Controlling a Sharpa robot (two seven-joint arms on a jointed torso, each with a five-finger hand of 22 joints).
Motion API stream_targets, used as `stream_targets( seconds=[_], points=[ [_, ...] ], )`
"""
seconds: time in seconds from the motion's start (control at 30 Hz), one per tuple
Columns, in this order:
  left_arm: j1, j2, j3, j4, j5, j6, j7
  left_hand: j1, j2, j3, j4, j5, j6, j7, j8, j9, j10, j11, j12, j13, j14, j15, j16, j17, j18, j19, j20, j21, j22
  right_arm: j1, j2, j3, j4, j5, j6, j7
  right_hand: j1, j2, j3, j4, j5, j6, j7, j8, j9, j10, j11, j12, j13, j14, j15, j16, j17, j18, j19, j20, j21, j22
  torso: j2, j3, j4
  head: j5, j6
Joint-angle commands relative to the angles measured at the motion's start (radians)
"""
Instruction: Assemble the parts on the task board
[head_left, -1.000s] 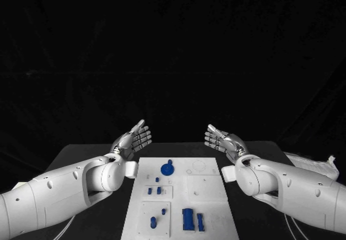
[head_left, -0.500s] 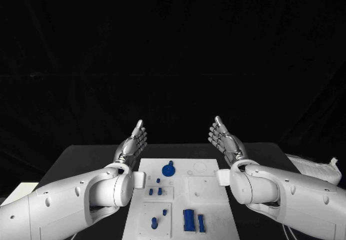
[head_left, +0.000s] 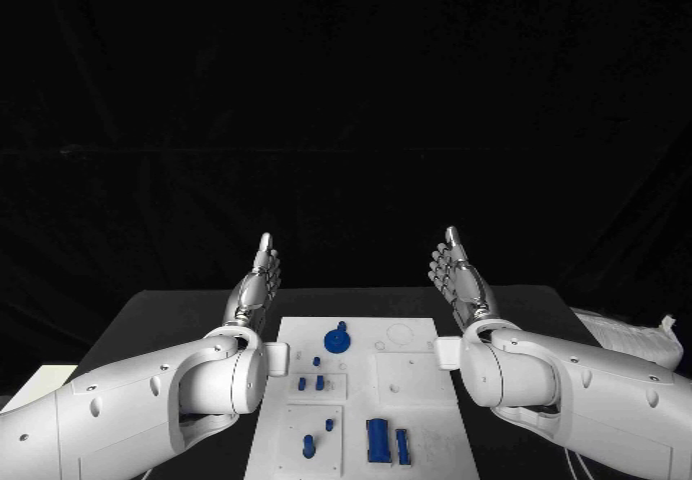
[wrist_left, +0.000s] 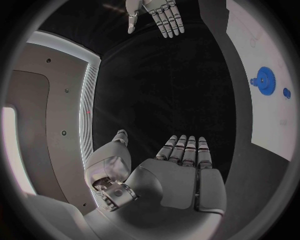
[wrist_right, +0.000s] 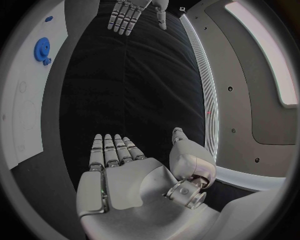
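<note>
black table holds the task board (head_left: 411, 400) — between left hand (head_left: 254, 286) and right hand (head_left: 459, 277).

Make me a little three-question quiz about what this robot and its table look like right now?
1. True or false: the left hand holds a blue part.
2. The blue gear lies on the task board at: A) its far end, B) its near end, C) off the board.
3. Fill in: the right hand is raised with fingers straight and holds ____.

Key: 1 false; 2 A; 3 nothing.
</note>
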Motion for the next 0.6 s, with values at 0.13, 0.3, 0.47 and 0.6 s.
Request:
stream_targets(
  seconds=[0.13,0.3,0.47,0.6],
  points=[
    [0.000,0.001,0.001,0.002,-0.017,-0.013,0.021,-0.081,0.000,-0.020,-0.001,-0.006,-0.061,-0.001,-0.007,-0.002,-0.065,-0.001,-0.007,-0.001,-0.057,0.000,-0.007,-0.001,-0.022,-0.048,-0.002,-0.006,-0.024,0.000,0.000,0.000,0.002,-0.001,-0.004,0.019,-0.082,0.000,-0.004,0.000,-0.005,-0.059,-0.001,-0.003,-0.001,-0.065,-0.001,-0.007,-0.001,-0.067,0.000,-0.006,-0.001,-0.021,-0.063,-0.002,-0.004,-0.001,0.000,-0.0001,0.0000,0.000,0.000],
    [0.000,0.001,0.001,0.002,-0.017,-0.013,0.021,-0.102,0.000,-0.020,-0.001,-0.006,-0.078,-0.001,-0.007,-0.002,-0.083,-0.001,-0.007,-0.001,-0.073,0.000,-0.007,-0.001,-0.022,-0.126,-0.002,-0.006,-0.024,0.000,0.000,0.000,0.002,-0.001,-0.004,0.019,-0.128,0.000,-0.004,0.000,-0.005,-0.151,-0.001,-0.003,-0.001,-0.169,-0.001,-0.007,-0.001,-0.172,0.000,-0.006,-0.001,-0.021,-0.163,-0.002,-0.004,-0.001,0.000,-0.0001,0.0000,0.000,0.000],
    [0.000,0.001,0.001,0.002,-0.017,-0.013,0.021,-0.121,0.000,-0.020,-0.001,-0.006,-0.159,-0.001,-0.007,-0.002,-0.096,-0.001,-0.007,-0.001,-0.151,0.000,-0.007,-0.001,-0.022,-0.126,-0.002,-0.006,-0.024,0.000,0.000,0.000,0.002,-0.001,-0.004,0.019,-0.211,0.000,-0.004,0.000,-0.005,-0.151,-0.001,-0.003,-0.001,-0.169,-0.001,-0.007,-0.001,-0.172,0.000,-0.006,-0.001,-0.021,-0.163,-0.002,-0.004,-0.001,0.000,-0.0001,0.0000,0.000,0.000],
    [0.000,0.001,0.001,0.002,-0.017,-0.013,0.021,-0.210,0.000,-0.020,-0.001,-0.006,-0.159,-0.001,-0.007,-0.002,-0.167,-0.001,-0.007,-0.001,-0.151,0.000,-0.007,-0.001,-0.022,-0.126,-0.002,-0.006,-0.024,0.000,0.000,0.000,0.002,-0.001,-0.004,0.019,-0.211,0.000,-0.004,0.000,-0.005,-0.151,-0.001,-0.003,-0.001,-0.169,-0.001,-0.007,-0.001,-0.172,0.000,-0.006,-0.001,-0.021,-0.163,-0.002,-0.004,-0.001,0.000,-0.0001,0.0000,0.000,0.000]
  ],
)
